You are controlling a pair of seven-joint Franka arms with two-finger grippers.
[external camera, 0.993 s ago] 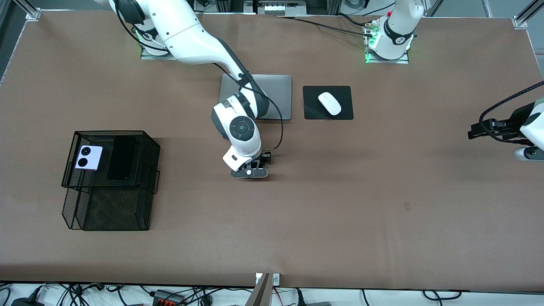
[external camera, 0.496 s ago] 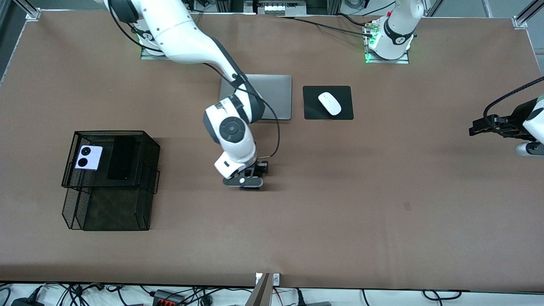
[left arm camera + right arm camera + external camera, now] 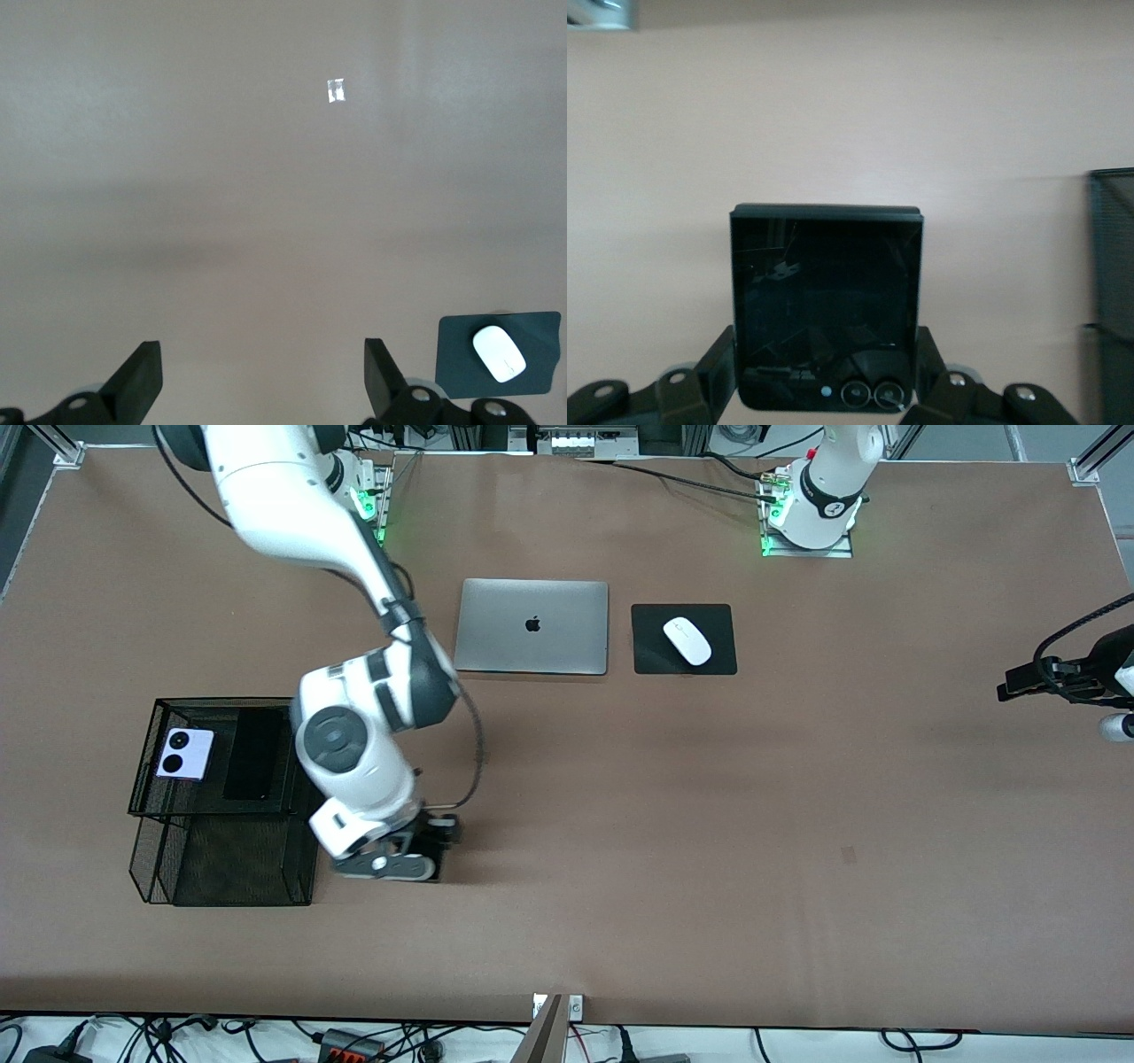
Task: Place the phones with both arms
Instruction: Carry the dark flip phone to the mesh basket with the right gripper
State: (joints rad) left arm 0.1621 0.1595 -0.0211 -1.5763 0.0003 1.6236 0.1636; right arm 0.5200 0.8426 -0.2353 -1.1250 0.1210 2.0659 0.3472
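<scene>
Right end effector (image 3: 390,865) pinching black flip phone (image 3: 827,305) beside mesh basket (image 3: 151,806), left end effector (image 3: 261,381) spread, waiting.

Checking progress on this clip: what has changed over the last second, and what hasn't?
The right gripper, shut on the black flip phone, swung from mid-table toward the right arm's end and now hangs beside the mesh rack, uncovering the laptop. The left gripper, open, drew slightly outward. The lilac flip phone, black slab and mouse stayed.
</scene>
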